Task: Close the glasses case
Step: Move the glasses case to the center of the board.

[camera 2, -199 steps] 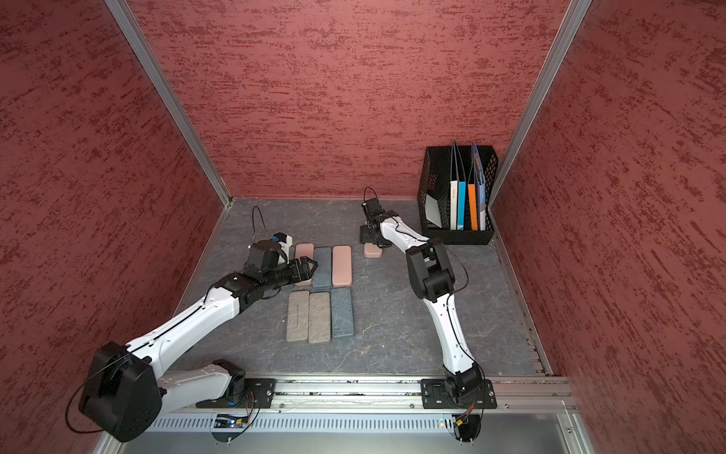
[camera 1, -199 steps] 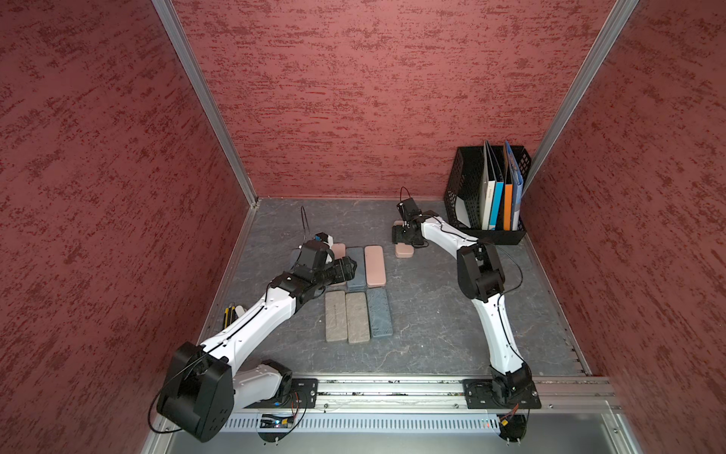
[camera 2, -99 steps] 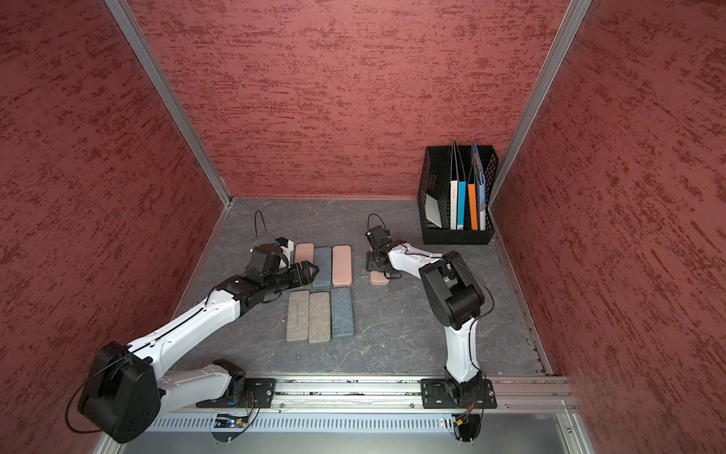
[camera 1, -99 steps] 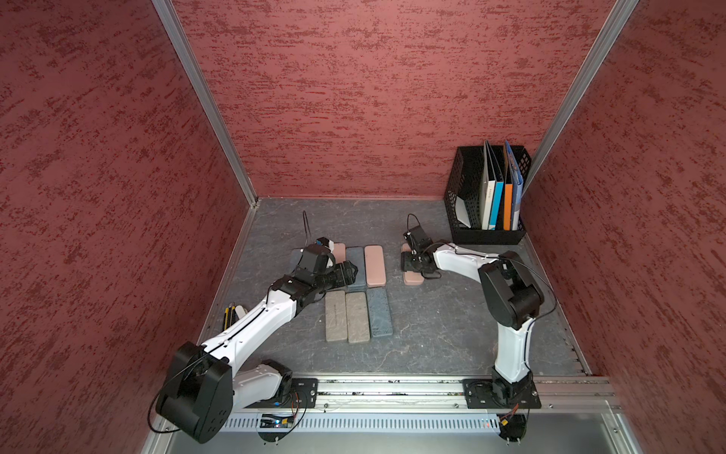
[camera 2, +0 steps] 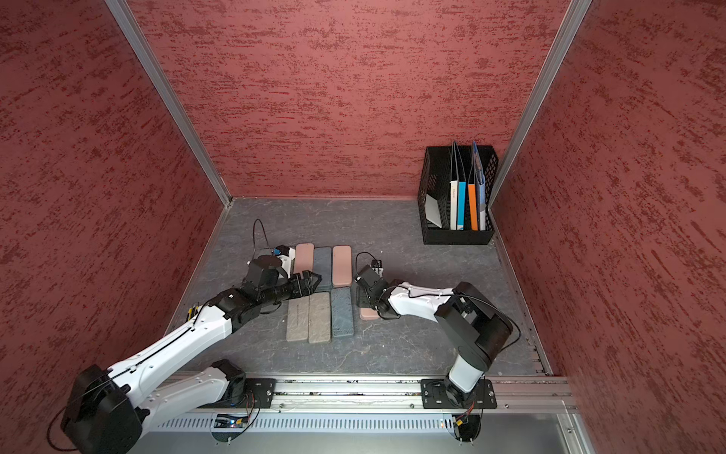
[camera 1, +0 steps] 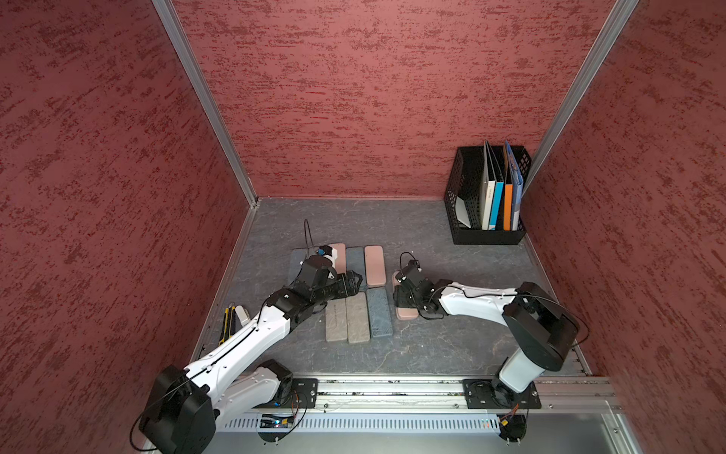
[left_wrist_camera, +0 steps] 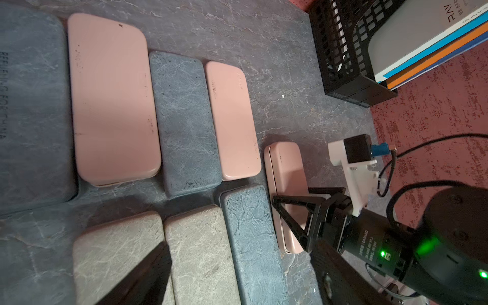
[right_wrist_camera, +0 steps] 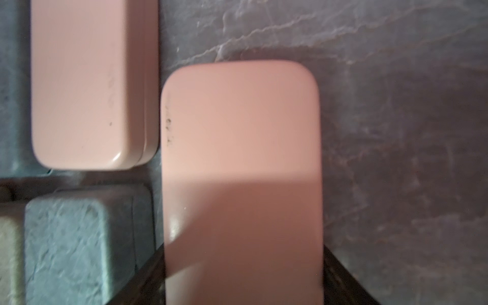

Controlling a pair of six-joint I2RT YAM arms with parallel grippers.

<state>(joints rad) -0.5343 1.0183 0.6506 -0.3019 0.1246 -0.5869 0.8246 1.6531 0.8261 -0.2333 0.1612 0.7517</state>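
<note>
Eight glasses cases [left_wrist_camera: 184, 118] lie on the grey worktop [camera 1: 451, 346]: three pink, three blue-grey, two taupe. Seven make a block at its centre. The back row holds four, two pink cases [camera 1: 374, 265] alternating with two blue-grey cases [camera 1: 355, 261]. The front row holds two taupe cases [camera 1: 357, 322] and a third blue-grey one.

The eighth, the pink glasses case [right_wrist_camera: 240, 132] of the task, lies just beside that block at its 3 o'clock side. Its lid is down on its base, with only a thin seam showing in the left wrist view. The right gripper [camera 1: 400, 299] sits over it, fingers [right_wrist_camera: 340, 272] straddling it and pressed to its two long sides.

The left gripper [camera 1: 351, 281] hangs above the middle of the block, fingers spread wide on nothing. The left arm [camera 1: 251, 338] hides most of the back row's 9 o'clock case.

One black mesh file rack [camera 1: 487, 236] with upright folders [camera 1: 507, 204] stands in the 1 o'clock corner. One yellow-and-black tool [camera 1: 227, 320] lies at the 8 o'clock edge.
</note>
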